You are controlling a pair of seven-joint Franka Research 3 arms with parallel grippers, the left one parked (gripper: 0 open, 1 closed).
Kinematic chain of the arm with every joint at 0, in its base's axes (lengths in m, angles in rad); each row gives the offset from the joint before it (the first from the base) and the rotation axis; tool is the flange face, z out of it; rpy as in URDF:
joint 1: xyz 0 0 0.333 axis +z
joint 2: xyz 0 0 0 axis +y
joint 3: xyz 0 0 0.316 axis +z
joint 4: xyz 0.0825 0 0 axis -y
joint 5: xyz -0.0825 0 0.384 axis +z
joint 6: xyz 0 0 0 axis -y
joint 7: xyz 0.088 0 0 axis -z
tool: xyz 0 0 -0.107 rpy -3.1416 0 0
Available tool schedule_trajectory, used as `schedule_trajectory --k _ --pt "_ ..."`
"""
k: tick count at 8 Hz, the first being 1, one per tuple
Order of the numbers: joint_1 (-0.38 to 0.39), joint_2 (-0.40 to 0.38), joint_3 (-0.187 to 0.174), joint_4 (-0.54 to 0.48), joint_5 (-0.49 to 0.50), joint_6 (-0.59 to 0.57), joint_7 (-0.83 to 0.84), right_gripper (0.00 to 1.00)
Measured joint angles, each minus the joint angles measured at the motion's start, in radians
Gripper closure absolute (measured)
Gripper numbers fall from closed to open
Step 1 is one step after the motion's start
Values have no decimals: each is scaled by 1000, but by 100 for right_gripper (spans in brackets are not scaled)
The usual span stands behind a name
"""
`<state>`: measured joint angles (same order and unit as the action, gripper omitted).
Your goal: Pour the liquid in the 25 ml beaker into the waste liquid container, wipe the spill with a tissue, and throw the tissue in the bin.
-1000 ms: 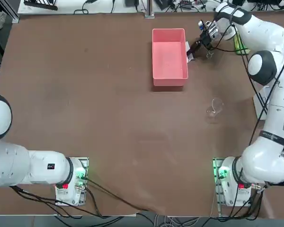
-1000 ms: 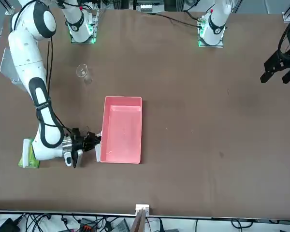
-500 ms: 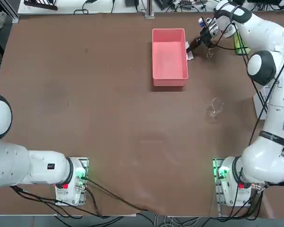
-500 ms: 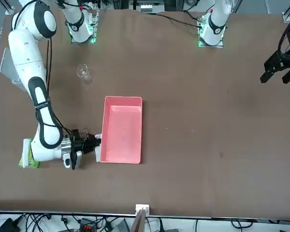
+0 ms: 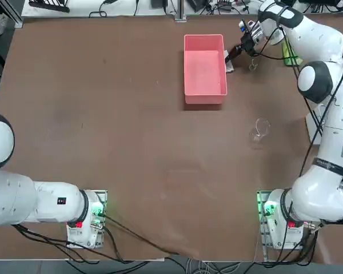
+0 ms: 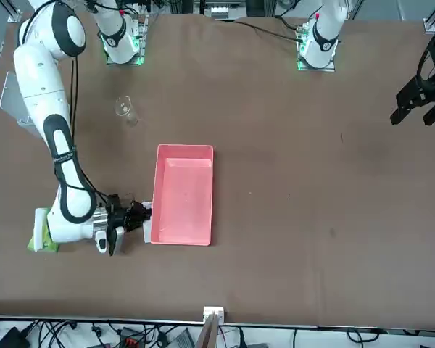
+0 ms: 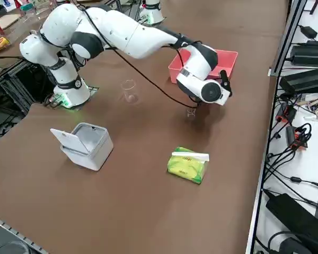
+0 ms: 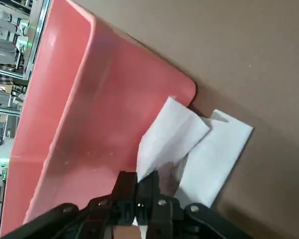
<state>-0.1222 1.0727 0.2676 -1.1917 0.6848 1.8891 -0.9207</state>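
My right gripper (image 8: 142, 193) is shut on a white tissue (image 8: 194, 149). The tissue lies on the brown table against the outer wall of the pink waste liquid container (image 8: 84, 119). From above, the gripper (image 5: 234, 55) and tissue (image 5: 228, 61) sit at the container's (image 5: 204, 85) right side, near its far end. The tiny 25 ml beaker (image 5: 252, 65) stands upright just right of the gripper, and also shows under the wrist as the 25 ml beaker (image 7: 191, 112). The light grey bin (image 7: 86, 144) stands with its lid open near the table's right edge.
A larger clear beaker (image 5: 260, 129) stands upright between the container and the right arm's base. A yellow-green tissue pack (image 7: 187, 165) lies near the table's right edge, behind the forearm. Cables and equipment line the far edge of the table.
The gripper has stayed in place at the container's wall, keeping hold of the tissue. Both beakers and the container have not moved.
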Motion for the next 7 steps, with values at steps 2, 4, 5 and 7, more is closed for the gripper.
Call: schedule_trajectory --k 2,4,5,7 --pt "5 5 0 0 -1 15 0 98" --pt "8 12 -1 0 -1 26 -1 98" --pt "8 13 -1 0 -1 28 -1 98" --pt "8 13 -1 0 -1 28 -1 98"
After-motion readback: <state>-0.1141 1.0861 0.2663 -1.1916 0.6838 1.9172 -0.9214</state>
